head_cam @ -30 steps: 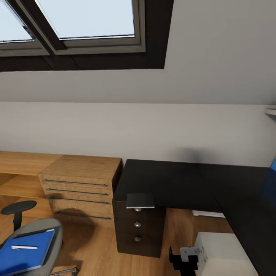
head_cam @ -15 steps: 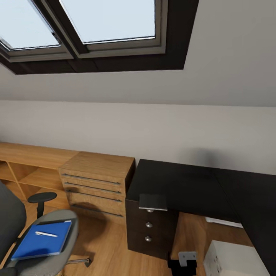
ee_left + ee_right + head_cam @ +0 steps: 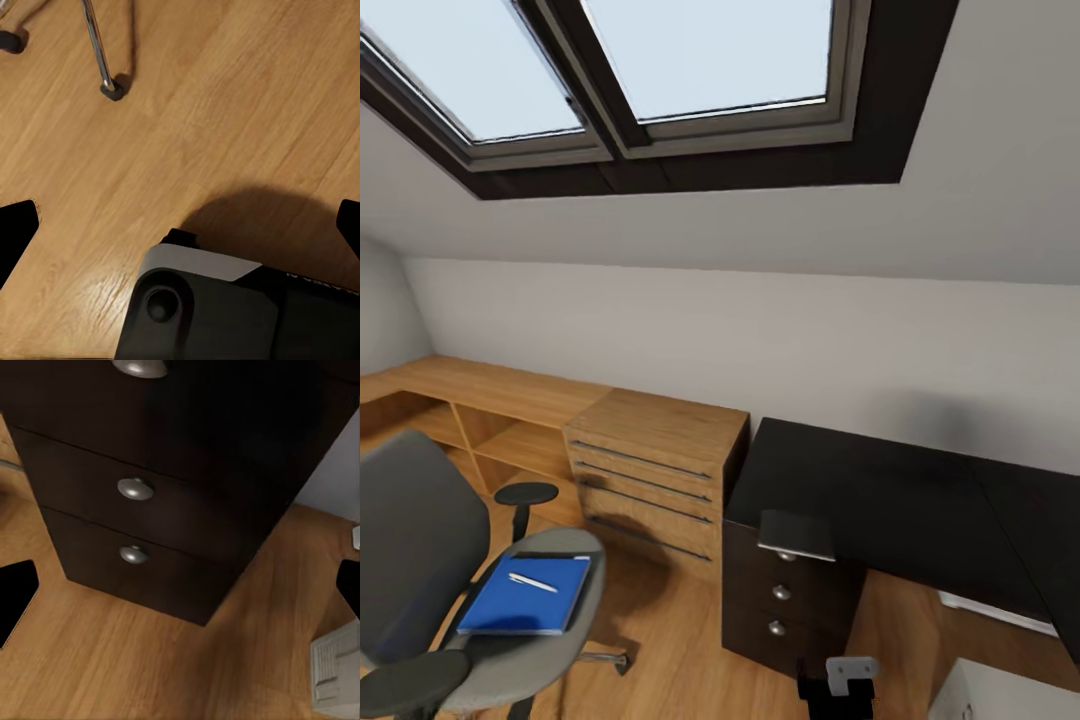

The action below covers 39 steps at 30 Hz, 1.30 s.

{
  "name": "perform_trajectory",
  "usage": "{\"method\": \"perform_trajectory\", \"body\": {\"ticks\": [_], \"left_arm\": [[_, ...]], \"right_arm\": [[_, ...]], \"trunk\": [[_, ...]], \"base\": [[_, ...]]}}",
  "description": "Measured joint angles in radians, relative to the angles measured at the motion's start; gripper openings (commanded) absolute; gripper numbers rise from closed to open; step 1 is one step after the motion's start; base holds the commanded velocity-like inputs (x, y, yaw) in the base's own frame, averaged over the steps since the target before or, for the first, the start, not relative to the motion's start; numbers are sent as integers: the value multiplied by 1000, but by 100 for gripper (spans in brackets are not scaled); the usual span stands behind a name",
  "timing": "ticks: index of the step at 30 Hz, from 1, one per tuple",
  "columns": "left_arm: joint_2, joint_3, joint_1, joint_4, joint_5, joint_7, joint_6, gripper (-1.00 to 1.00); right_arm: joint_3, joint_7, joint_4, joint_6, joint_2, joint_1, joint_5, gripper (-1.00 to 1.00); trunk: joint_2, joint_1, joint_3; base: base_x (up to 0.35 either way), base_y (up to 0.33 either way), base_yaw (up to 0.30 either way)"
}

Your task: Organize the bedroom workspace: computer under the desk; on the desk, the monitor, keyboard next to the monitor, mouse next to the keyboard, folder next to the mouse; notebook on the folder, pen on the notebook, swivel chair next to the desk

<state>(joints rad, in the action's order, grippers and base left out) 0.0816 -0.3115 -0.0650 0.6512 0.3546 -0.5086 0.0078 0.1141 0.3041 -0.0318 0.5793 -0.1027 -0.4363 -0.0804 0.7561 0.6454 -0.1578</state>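
you're facing the sloped ceiling and its skylight, with the wood floor below. a black cabinet desk runs along the wall at right, its drawer stack with round silver knobs beside a light wooden drawer unit and low shelves further left. the chair stands at lower left, well apart from the black cabinet, backrest on the left. on its seat lies the folder, a dark notebook edge peeking out behind it and touching it, and the pen rests on top of the folder. a pale corner of the computer shows at lower right, on the floor just beside the cabinet. your left gripper hangs over bare floor near a chair castor, fingers spread wide, grasping nothing. your right gripper is also released, fingers wide, facing the cabinet drawers.
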Motion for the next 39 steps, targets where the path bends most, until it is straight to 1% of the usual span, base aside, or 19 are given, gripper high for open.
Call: {"method": "perform_trajectory", "body": {"ticks": [1,7,8,14,23,39], "left_arm": [[0,0,0,0,0,0,0,100],[0,0,0,0,-1,0,-6,100],[1,0,0,0,-3,-1,-20,100],[1,-3,0,-1,-5,-1,-46,100],[2,-3,0,-23,-7,-1,-49,100],[1,-3,0,-25,-8,-1,-50,100]], "right_arm": [[0,0,0,0,0,0,0,100],[0,0,0,0,0,0,0,100],[0,0,0,0,0,0,0,100],[2,0,0,0,0,0,0,100],[2,0,0,0,0,0,0,100],[2,0,0,0,0,0,0,100]], "trunk": [[-7,-4,3],[-7,-4,0],[-7,-4,0],[-7,-4,-3],[-7,-4,-8],[-7,-4,-18]], "base": [[0,0,273],[0,0,273],[0,0,273],[0,0,273],[0,0,273],[0,0,271]]}}
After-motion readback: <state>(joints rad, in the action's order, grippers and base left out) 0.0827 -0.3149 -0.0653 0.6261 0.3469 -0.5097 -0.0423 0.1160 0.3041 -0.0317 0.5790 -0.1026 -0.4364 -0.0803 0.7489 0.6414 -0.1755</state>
